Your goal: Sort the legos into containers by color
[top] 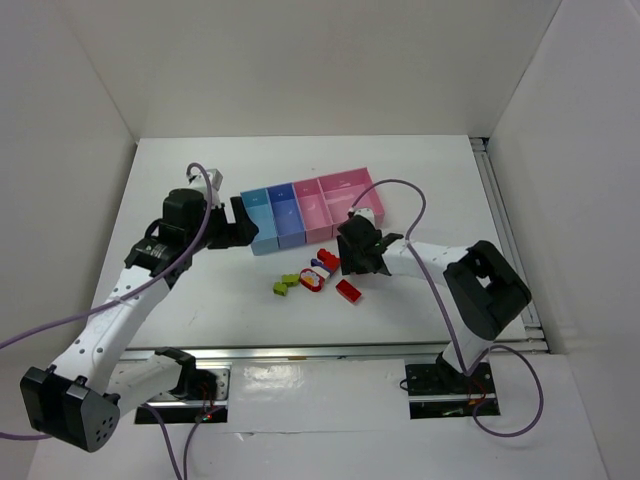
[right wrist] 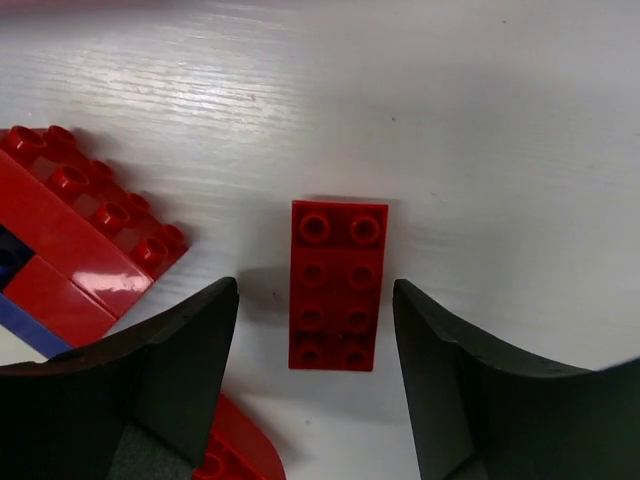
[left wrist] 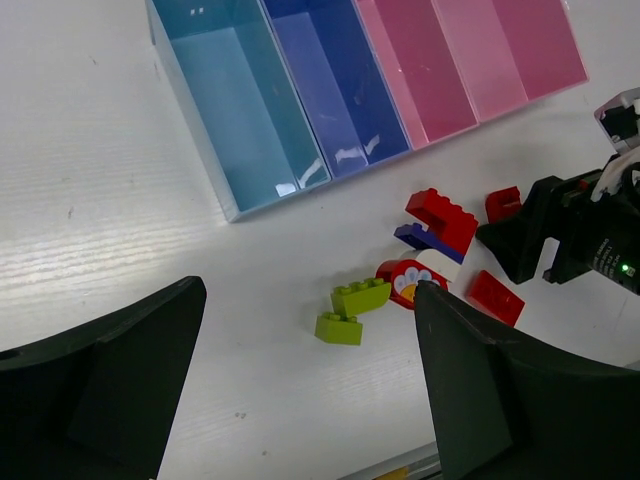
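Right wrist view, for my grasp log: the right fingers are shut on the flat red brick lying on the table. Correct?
No. The right fingers are open, not shut: they stand apart on either side of the flat red brick without clamping it. The right wrist view shows this. The brick does lie on the table.

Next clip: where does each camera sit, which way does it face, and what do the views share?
Top external: above and behind the bases, looking down at the table; both arms, left gripper and right gripper show.
Left wrist: on the left arm, angled down over the trays and legos; its own fingers frame the bottom corners.
Right wrist: close above the table, straight down on a red brick between its own fingers.
Shared: top and left wrist both show trays, legos and the right gripper.
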Available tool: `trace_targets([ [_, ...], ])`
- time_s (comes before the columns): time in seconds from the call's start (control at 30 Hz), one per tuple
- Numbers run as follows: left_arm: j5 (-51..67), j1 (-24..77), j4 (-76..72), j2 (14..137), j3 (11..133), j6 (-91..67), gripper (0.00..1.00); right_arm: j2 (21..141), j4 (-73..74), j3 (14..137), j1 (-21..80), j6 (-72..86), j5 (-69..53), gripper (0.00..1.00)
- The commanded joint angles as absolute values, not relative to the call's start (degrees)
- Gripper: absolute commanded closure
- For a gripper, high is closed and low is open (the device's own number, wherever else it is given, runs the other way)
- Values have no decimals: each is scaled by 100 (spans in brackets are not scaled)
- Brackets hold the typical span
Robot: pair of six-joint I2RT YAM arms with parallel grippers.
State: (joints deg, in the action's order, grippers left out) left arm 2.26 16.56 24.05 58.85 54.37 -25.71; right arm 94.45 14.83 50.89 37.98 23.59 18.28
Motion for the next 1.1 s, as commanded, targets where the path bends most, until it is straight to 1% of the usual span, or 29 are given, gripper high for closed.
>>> trace_targets([
  [0.0, 202, 1679, 2329, 5941, 5440, -2593, 4, 9711, 1107, 5211, 3701, 2171, 1670, 31],
  [0.03, 202, 1679, 2329, 5941, 5440, -2593, 4, 9712, 1107, 5212, 3700, 2171, 1670, 34],
  [0.17, 254, 1679, 2391, 6187, 5554, -2540, 4, 9809, 1222, 5326, 3700, 2118, 1608, 60],
  [0.2, 255, 1679, 2452, 6275, 5555, -2540, 4, 9809, 1326, 5404, 3700, 2170, 1608, 62],
  [0.27, 177, 1679, 2513, 6354, 5703, -2487, 4, 9493, 1607, 5457, 3700, 2232, 1669, 72],
  [0.3, 176, 1679, 2601, 6433, 5704, -2487, 1, 9362, 1713, 5528, 3700, 2302, 1670, 72],
  [0.43, 176, 1679, 2654, 6653, 5836, -2487, 1, 8528, 2004, 5800, 3700, 2355, 1723, 72],
  [0.53, 105, 1740, 2654, 6864, 5774, -2768, 1, 8473, 2197, 6309, 3700, 2408, 2196, 71],
  [0.6, 184, 1792, 2716, 6995, 5862, -2821, 1, 8648, 2197, 6791, 3639, 2347, 2425, 71],
  [0.7, 88, 1978, 2830, 7110, 5959, -2926, 1, 9244, 2022, 7337, 3279, 2180, 2137, 68],
  [0.73, 88, 2038, 2743, 6997, 5907, -3014, 1, 9646, 2021, 7739, 3096, 2084, 1997, 67],
  [0.77, 175, 2039, 2612, 6926, 5811, -3084, 1, 9859, 1839, 7926, 3015, 2005, 1891, 66],
  [0.8, 228, 2039, 2497, 6865, 5670, -3242, 1, 10079, 1837, 8371, 2936, 1926, 1829, 66],
  [0.83, 176, 2100, 2374, 6864, 5669, -3339, 2, 10307, 1837, 8602, 2796, 1855, 1828, 66],
  [0.9, 89, 2101, 2373, 6916, 5669, -3418, 2, 10888, 1942, 9024, 2664, 1802, 1828, 59],
  [0.93, -121, 2101, 2425, 6987, 5808, -3497, 2, 11038, 2003, 9366, 2602, 1802, 1672, 49],
  [0.97, -245, 2101, 2600, 7083, 5879, -3498, 2, 11161, 2004, 9517, 2549, 1802, 1583, 35],
  [1.0, -350, 2153, 2723, 7275, 6054, -3576, 2, 11240, 2074, 9623, 2549, 1802, 1521, 18],
  [1.07, -492, 2153, 2900, 7417, 6126, -3577, 2, 11180, 2074, 9625, 2549, 1750, 1521, 12],
])
